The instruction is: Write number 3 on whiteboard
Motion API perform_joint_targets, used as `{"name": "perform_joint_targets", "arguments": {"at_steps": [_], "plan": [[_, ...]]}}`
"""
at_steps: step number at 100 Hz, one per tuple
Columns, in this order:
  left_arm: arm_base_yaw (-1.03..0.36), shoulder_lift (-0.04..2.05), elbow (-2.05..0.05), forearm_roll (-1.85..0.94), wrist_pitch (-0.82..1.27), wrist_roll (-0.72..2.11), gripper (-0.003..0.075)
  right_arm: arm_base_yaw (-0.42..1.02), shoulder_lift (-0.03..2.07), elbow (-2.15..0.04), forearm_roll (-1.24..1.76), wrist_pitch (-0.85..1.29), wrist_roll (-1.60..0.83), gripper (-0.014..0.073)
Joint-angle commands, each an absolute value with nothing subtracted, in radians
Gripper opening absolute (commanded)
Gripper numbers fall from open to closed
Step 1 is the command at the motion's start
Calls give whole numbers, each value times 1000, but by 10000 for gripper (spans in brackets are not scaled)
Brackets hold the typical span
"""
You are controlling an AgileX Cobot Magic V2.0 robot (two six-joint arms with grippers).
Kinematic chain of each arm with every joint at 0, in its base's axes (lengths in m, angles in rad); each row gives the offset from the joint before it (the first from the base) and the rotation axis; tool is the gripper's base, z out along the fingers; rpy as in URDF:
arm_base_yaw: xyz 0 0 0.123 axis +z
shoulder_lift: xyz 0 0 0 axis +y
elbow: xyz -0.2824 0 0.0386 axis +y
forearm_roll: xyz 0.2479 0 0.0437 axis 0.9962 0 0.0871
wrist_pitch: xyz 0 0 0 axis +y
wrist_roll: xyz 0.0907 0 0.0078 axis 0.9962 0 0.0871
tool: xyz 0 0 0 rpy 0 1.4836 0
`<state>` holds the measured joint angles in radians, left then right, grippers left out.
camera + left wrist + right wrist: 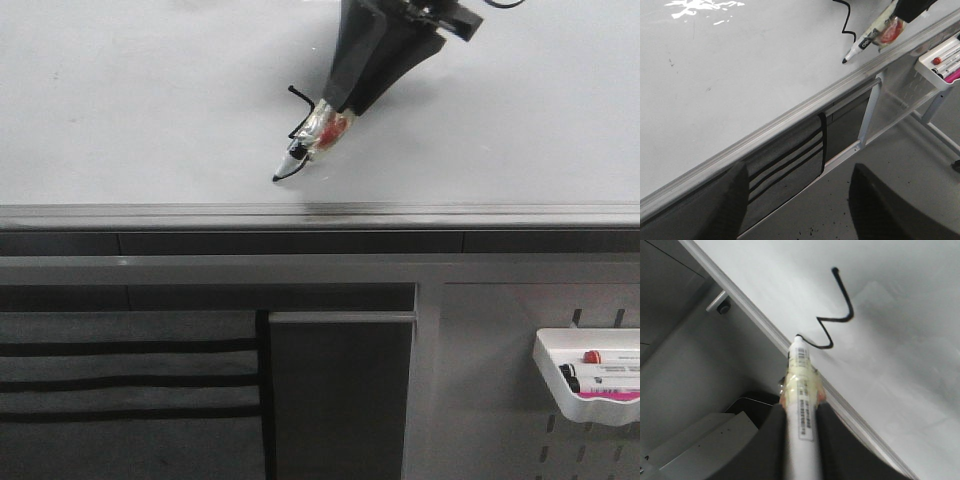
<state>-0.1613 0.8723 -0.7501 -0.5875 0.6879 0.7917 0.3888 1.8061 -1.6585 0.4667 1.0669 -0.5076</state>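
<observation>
The whiteboard [140,100] lies flat, with a grey metal rail [320,215] along its near edge. My right gripper [345,105] comes in from the far side and is shut on a white marker [305,148] wrapped in clear tape, tip pointing down at the board. In the right wrist view the marker [801,385] sits between both fingers [771,440]. Its black tip is at the tail end of a thin angular black 3 [840,315]. The marker partly hides the 3 [297,93] in the front view. My left gripper [800,210] is open and empty, off the board's near edge.
A white tray [560,395] holding markers hangs on the grey perforated panel below the board at the right; it also shows in the left wrist view [925,65]. A dark striped panel [130,390] and frame bars sit under the rail.
</observation>
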Motion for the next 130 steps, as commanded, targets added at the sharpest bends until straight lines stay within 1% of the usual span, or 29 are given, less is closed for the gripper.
{"name": "perform_joint_targets", "arguments": {"at_steps": [1, 11, 24, 40, 51, 64, 75, 92, 104, 117, 130], "plan": [[-158, 869, -777, -625, 644, 791, 408, 392, 1769, -1687, 479, 977, -515, 8], [-158, 869, -777, -625, 644, 791, 408, 392, 1744, -1686, 505, 995, -523, 8], [-158, 869, -777, -625, 658, 791, 408, 397, 1689, -1686, 654, 1092, -662, 8], [-173, 869, -789, -655, 764, 877, 408, 397, 1602, -1660, 724, 1223, -743, 8], [-233, 874, -812, -658, 807, 941, 408, 397, 1519, -1577, 774, 1245, -810, 8], [-331, 902, -851, -658, 848, 974, 408, 397, 1416, -1455, 777, 1273, -1009, 8], [-413, 954, -887, -658, 851, 974, 408, 397, 1365, -1395, 782, 1267, -1092, 8], [-531, 1066, -950, -658, 851, 1020, 408, 397, 1354, -1385, 782, 1273, -1123, 8], [-586, 1158, -1013, -658, 851, 1025, 408, 397, 1354, -1385, 783, 1273, -1162, 8], [-618, 1257, -1082, -660, 851, 1035, 408, 397, 1354, -1385, 783, 1281, -1268, 8], [-628, 1320, -1140, -679, 851, 1053, 408, 397, 1354, -1385, 783, 1268, -1302, 8]]}}
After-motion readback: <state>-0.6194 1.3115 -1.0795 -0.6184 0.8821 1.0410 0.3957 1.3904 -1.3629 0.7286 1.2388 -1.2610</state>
